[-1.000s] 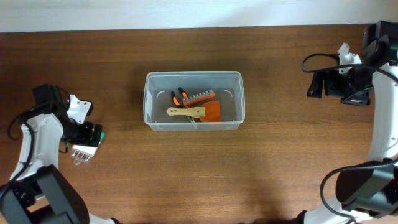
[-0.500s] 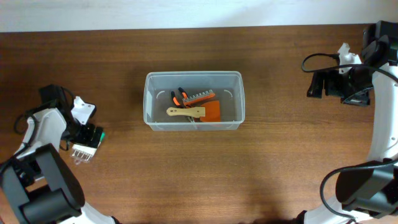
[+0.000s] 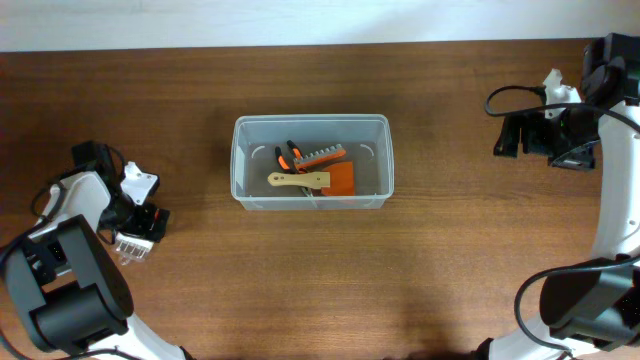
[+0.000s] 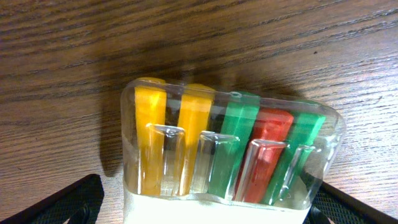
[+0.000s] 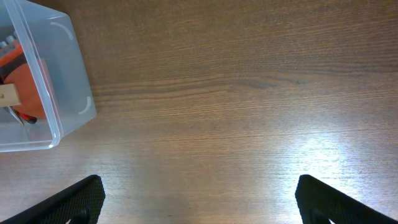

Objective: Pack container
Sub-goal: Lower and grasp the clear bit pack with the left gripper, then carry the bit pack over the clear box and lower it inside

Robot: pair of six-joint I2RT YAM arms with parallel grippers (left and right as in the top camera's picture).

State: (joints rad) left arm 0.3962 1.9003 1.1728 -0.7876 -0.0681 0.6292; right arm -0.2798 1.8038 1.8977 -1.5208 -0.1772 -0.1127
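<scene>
The container (image 3: 312,121), a clear plastic tub, stands mid-table, and its corner shows at the left of the right wrist view (image 5: 68,74). Inside lie a wooden-handled tool (image 3: 298,181), an orange piece (image 3: 342,180) and orange-handled pliers (image 3: 287,154). A clear pack of yellow, green and red pieces (image 3: 129,246) lies at the far left. My left gripper (image 3: 141,226) is right over it. In the left wrist view the pack (image 4: 224,149) sits between the wide-open jaws of the left gripper (image 4: 205,211). My right gripper (image 3: 505,134) hovers open at the far right, and the right wrist view shows mostly bare wood under it (image 5: 199,199).
The wooden table (image 3: 320,280) runs to a white wall along the back edge. The right arm's black wrist and cable (image 3: 560,130) hang near the table's right end. The left arm's base (image 3: 65,290) fills the lower left corner.
The left arm has swung slightly down and to the right, bringing its gripper closer over the pack. The pack, the container and the right arm have stayed put.
</scene>
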